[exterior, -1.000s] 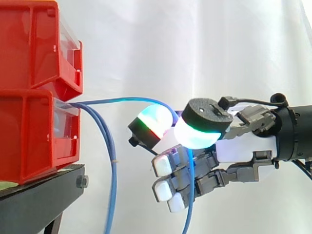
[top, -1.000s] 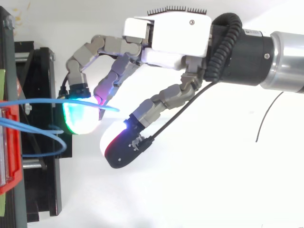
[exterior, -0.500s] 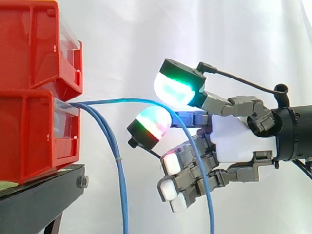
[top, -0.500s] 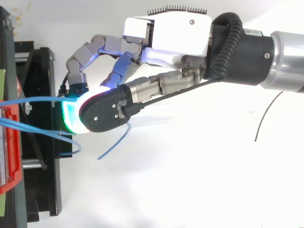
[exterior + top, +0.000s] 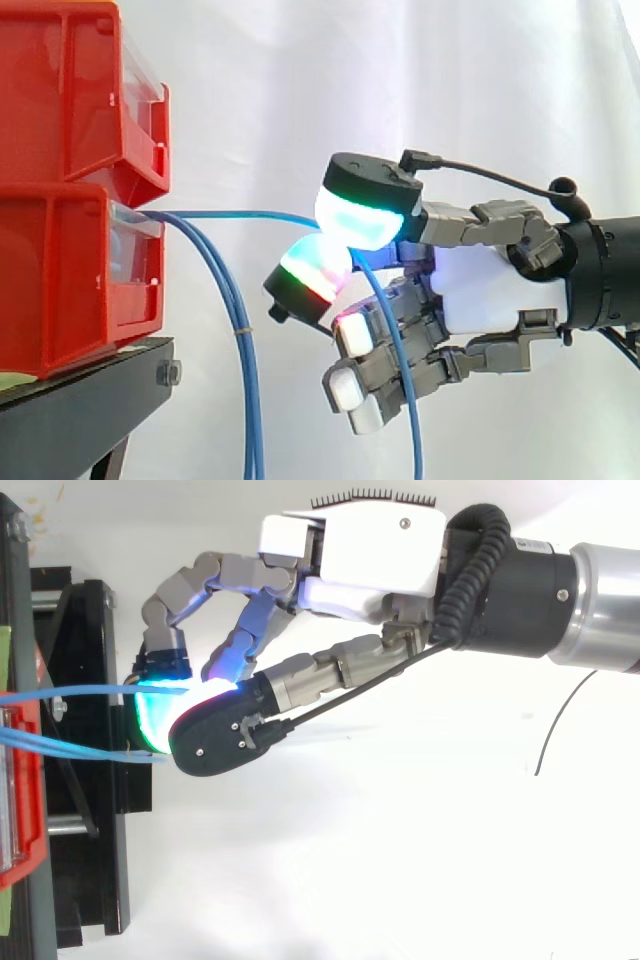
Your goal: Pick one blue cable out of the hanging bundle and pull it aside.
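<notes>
While one blue cable runs level from the lower red bin to the hand, two glowing pads appear to pinch it, and its loose part drops past the curled fingers. The rest of the bundle hangs near the black stand, apart from the hand. I judge the grasp is made and the pull aside is the step in hand; the next move needs a firm pinch while moving away from the bins.

Hand reaching in from the right, fingers curled, dark-backed thumb pad pressed over a cyan-green fingertip, one blue cable nipped between them, other blue cables trailing from the red bin, black stand beneath.
</notes>
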### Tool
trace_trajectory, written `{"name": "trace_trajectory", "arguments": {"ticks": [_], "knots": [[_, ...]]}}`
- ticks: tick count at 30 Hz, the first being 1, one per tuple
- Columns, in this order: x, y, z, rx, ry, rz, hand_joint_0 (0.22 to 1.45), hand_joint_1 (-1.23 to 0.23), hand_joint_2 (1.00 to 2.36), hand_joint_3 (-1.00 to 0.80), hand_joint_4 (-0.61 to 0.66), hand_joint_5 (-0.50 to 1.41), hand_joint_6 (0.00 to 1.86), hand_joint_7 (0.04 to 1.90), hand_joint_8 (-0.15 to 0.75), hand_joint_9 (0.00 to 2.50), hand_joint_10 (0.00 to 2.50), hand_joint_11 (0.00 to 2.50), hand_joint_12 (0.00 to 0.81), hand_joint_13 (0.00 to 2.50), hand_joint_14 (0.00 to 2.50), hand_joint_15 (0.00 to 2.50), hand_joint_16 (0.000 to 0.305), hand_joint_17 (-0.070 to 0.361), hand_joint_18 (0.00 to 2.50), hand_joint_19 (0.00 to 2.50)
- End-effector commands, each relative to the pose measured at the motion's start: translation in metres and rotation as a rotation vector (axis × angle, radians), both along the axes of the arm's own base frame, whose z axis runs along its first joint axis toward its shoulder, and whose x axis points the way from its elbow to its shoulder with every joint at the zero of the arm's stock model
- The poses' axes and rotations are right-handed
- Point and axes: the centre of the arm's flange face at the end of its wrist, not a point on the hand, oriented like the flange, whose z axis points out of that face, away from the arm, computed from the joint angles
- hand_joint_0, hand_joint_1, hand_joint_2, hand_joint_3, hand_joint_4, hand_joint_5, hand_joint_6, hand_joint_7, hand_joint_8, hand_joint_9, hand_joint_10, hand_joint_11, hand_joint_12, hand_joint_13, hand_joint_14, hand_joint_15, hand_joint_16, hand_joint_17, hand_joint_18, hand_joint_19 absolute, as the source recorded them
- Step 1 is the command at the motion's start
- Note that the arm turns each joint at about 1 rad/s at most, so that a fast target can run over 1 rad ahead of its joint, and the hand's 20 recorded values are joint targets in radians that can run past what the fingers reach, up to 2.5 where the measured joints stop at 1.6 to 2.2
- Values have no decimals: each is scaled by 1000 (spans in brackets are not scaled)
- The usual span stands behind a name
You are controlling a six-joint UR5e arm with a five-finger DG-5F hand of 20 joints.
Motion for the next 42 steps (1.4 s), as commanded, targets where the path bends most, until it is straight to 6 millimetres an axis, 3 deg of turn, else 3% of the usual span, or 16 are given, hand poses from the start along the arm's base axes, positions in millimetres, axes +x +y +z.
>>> {"name": "trace_trajectory", "arguments": {"ticks": [1, 4, 6, 7, 11, 15, 16, 17, 20, 23, 42], "knots": [[0, -1, -1, 0, 0, -1, 573, -755, 1015, -177, -22, -124, 883, 1019, 264, 1120, 13, 444, 355, 902, 21, 607, 48, 107, 683, 605], [0, -1, -1, 0, 0, -1, 571, -778, 1018, -165, -14, -139, 907, 970, 257, 1062, 14, 450, 344, 873, 22, 625, 46, 104, 655, 608], [0, -2, 0, 0, -2, -3, 512, -723, 1002, -470, -2, -141, 903, 926, 260, 1057, 16, 452, 349, 854, 24, 623, 47, 106, 632, 627], [0, -1, 1, -2, -3, -1, 499, -692, 1000, -500, -2, -140, 902, 925, 267, 1057, 13, 450, 354, 856, 22, 615, 48, 108, 630, 625], [0, -1, 1, -8, -2, -1, 459, -409, 1000, -500, 12, -124, 864, 915, 300, 1080, 13, 421, 381, 862, 21, 616, 54, 121, 616, 627], [3, -2, 8, -31, -13, -1, 524, -296, 1000, -500, -7, -119, 842, 945, 288, 1074, 14, 432, 361, 841, 22, 621, 49, 111, 568, 666], [3, -2, 8, -31, -13, -1, 560, -309, 1000, -500, -10, -117, 837, 968, 280, 1082, 14, 439, 354, 839, 24, 629, 47, 107, 570, 677], [3, -3, 9, -36, -14, -2, 575, -414, 1009, -373, 27, -117, 837, 942, 273, 1078, 14, 443, 354, 842, 22, 625, 47, 105, 581, 668], [3, -3, 9, -37, -13, -4, 577, -532, 1016, -172, 44, -113, 804, 878, 297, 1057, 13, 433, 376, 860, 22, 618, 51, 116, 625, 646], [3, -3, 9, -37, -13, -4, 574, -608, 1013, -90, 64, -106, 787, 847, 311, 1017, 12, 431, 396, 849, 22, 606, 56, 127, 659, 622], [4, -5, 14, -36, -9, -5, 584, -769, 1021, -71, 188, -120, 762, 933, 279, 875, 14, 449, 361, 722, 24, 596, 50, 112, 511, 603]]}}
